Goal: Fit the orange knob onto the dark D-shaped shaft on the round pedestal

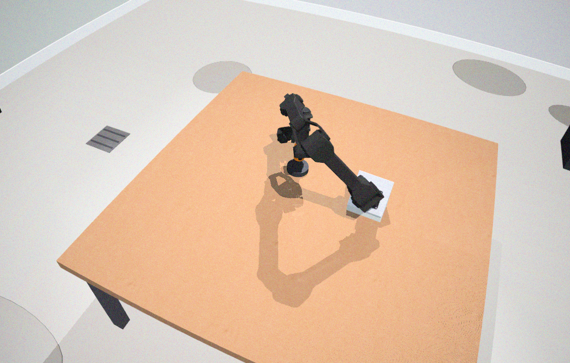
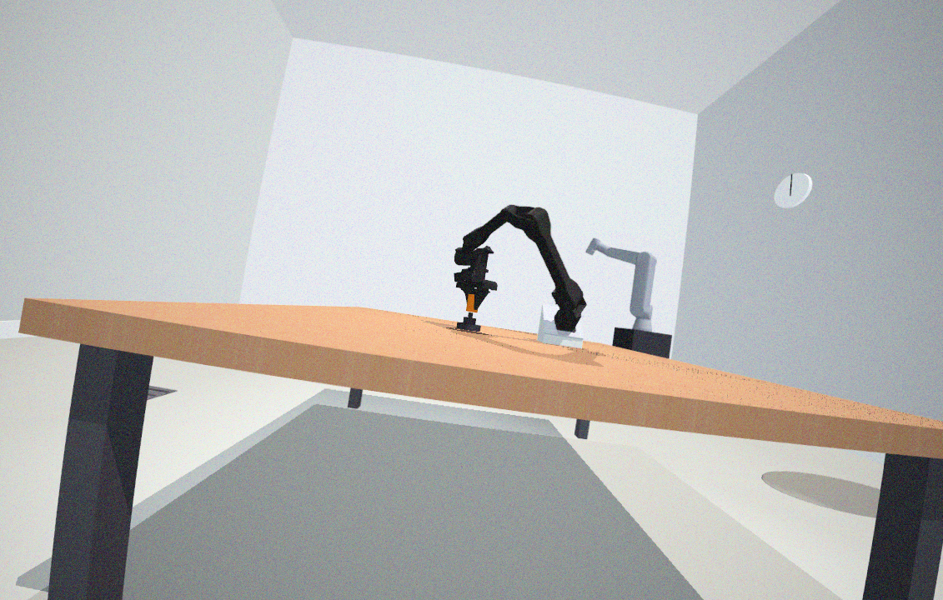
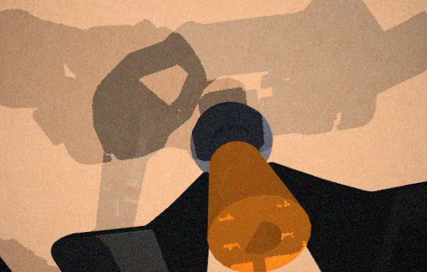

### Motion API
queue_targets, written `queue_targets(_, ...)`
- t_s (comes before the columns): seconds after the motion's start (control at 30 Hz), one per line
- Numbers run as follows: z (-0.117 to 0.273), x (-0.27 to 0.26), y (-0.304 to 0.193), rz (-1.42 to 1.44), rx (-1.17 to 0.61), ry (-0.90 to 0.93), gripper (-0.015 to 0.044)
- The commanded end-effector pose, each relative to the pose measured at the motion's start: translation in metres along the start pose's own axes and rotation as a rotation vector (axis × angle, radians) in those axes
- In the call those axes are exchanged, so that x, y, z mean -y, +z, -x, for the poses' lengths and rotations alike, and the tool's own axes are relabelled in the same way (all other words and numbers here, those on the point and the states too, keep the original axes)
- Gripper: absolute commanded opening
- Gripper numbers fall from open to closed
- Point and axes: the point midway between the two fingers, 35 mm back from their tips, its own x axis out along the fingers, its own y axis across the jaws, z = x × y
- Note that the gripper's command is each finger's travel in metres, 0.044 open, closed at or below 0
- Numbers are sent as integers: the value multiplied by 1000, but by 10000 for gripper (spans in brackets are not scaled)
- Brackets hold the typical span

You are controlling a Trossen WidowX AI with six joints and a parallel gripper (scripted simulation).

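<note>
The orange knob [image 1: 298,159] [image 2: 471,302] [image 3: 237,174] is upright between the fingers of my gripper [image 1: 299,155] [image 2: 472,305] [image 3: 238,173], which is shut on it. The knob's top, with a darker D-shaped mark, faces the wrist camera. The dark round pedestal [image 1: 298,172] [image 2: 468,327] [image 3: 232,113] stands on the table under the knob. A short length of the dark shaft [image 2: 469,316] shows between knob and pedestal in the exterior view, so the knob is at or just above the shaft's tip. I cannot tell whether they touch. The shaft's flat side and the knob's underside are hidden.
The arm's white base plate [image 1: 384,194] [image 2: 550,335] lies on the wooden table [image 1: 178,216] [image 2: 273,335], to the right of the pedestal in the top and exterior views. Arm shadows fall across the table around the pedestal. A grey robot arm [image 2: 642,287] stands in the background beyond the table.
</note>
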Motion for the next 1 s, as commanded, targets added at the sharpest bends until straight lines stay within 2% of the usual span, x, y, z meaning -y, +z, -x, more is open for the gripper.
queue_targets(0.0,0,2,-1,12,0,-6,0)
queue_targets(0.8,2,1,0,12,0,-6,0)
queue_targets(0.97,2,1,0,138,-1,-6,0)
